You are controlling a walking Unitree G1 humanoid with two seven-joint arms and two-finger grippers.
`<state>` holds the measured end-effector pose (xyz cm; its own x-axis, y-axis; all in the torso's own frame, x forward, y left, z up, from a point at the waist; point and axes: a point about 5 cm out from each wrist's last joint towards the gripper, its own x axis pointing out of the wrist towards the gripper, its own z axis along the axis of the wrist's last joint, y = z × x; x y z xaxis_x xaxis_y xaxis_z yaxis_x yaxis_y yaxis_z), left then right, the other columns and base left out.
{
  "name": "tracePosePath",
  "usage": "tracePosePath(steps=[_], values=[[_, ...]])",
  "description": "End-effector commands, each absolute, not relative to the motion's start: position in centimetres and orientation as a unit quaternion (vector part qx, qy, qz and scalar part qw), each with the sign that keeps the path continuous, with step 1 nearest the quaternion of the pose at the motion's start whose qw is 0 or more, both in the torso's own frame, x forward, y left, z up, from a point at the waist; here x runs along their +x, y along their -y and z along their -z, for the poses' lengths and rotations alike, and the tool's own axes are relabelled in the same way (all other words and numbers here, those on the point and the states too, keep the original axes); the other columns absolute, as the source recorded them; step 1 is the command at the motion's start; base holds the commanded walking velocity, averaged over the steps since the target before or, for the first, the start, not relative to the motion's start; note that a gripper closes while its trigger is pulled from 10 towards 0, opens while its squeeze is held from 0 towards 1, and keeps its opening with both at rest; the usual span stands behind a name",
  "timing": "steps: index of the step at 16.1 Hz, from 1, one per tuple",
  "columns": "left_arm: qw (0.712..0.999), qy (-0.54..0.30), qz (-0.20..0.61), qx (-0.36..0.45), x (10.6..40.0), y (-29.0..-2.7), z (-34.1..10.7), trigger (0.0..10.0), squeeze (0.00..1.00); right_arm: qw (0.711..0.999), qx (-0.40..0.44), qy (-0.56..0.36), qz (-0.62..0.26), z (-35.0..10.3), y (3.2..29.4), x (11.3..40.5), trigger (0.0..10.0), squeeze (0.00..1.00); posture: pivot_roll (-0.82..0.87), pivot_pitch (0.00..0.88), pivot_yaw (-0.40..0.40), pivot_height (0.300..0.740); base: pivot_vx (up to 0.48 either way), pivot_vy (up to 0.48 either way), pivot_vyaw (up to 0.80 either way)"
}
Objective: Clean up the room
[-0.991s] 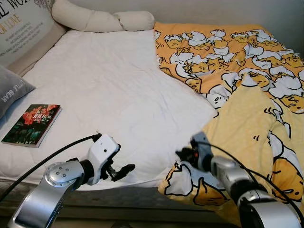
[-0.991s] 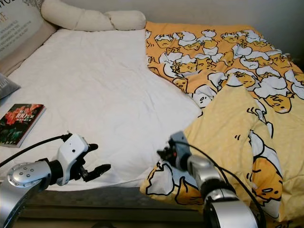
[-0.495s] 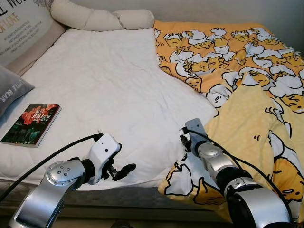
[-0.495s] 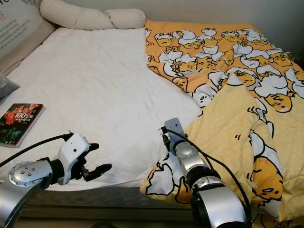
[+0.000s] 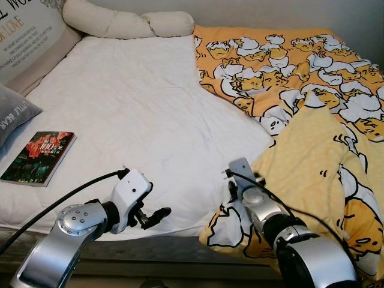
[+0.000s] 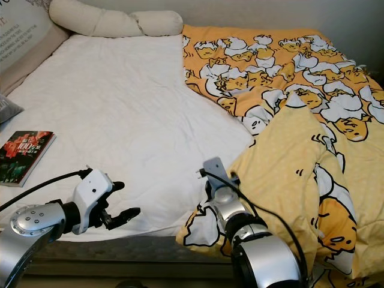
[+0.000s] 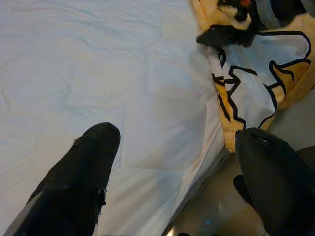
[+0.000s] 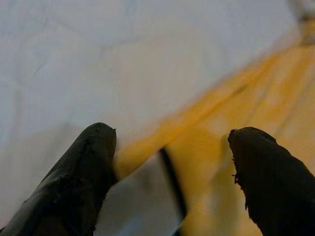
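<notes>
A yellow cartoon-egg blanket [image 5: 300, 72] covers the bed's right half, and its near part is folded back to show the plain yellow underside [image 5: 312, 162]. Its front corner [image 7: 251, 78] hangs over the mattress edge. My right gripper [image 8: 172, 132] is open, with its fingers straddling the blanket's edge where it meets the white sheet [image 5: 138, 108]. My left gripper [image 7: 177, 132] is open and holds nothing. It hovers low over the sheet near the bed's front edge, to the left of that corner. A book [image 5: 39, 157] lies on the sheet at the left.
A long cream bolster [image 5: 126, 24] lies at the head of the bed. A printed cushion [image 5: 24, 36] and a grey cushion [image 5: 12, 114] lean at the left. The mattress front edge [image 5: 174, 246] runs just under both arms.
My right wrist has swung from pointing left to pointing up the bed and sits a little farther left on the blanket's edge. The left arm has stayed put.
</notes>
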<state>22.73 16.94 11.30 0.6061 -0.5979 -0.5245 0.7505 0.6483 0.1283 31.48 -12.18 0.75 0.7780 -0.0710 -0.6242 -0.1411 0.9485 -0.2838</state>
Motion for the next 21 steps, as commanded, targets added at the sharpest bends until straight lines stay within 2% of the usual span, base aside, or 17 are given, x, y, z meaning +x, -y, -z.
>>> tracePosePath(steps=[1,3,4,5,6,7,8,21], values=[[0.877,-0.228,0.384,0.175,22.6,-16.9,-11.2,10.0,0.00,0.923,-0.086,-0.376,-0.012,0.6,12.1,30.3,10.0,0.00,0.31,0.000,0.021,0.740,0.000,0.000,0.00],[0.876,-0.229,0.386,0.176,22.5,-16.9,-11.2,10.0,0.00,0.917,-0.045,-0.395,0.003,1.3,12.7,29.5,10.0,0.00,0.31,0.000,0.024,0.740,0.000,0.000,0.00],[0.876,-0.229,0.386,0.176,22.5,-16.9,-11.2,10.0,0.00,0.915,-0.041,-0.401,0.007,1.6,13.1,29.2,9.3,0.00,0.30,0.000,0.025,0.740,0.000,0.000,0.00],[0.875,-0.230,0.387,0.176,22.5,-16.9,-11.2,10.0,0.00,0.913,-0.038,-0.405,0.012,1.8,13.4,29.1,7.4,0.00,0.30,0.000,0.026,0.740,0.000,0.000,0.00],[0.875,-0.230,0.387,0.176,22.5,-16.9,-11.2,10.0,0.00,0.912,-0.037,-0.408,0.015,1.9,13.7,29.0,6.7,0.00,0.30,0.000,0.026,0.740,0.000,0.000,0.00],[0.875,-0.230,0.388,0.176,22.4,-16.9,-11.1,10.0,0.00,0.912,-0.038,-0.409,0.016,1.9,13.9,28.9,2.1,0.00,0.30,0.000,0.027,0.740,0.000,0.000,0.00],[0.874,-0.230,0.390,0.176,22.5,-16.8,-11.1,10.0,0.00,0.912,-0.028,-0.410,0.019,1.9,14.3,28.9,0.0,0.00,0.30,0.000,0.027,0.740,0.000,0.000,0.00],[0.877,-0.228,0.387,0.173,22.6,-16.7,-11.0,10.0,0.00,0.912,-0.002,-0.411,0.010,2.2,16.2,28.5,0.0,0.00,0.29,0.000,0.024,0.740,0.000,0.000,0.00]])
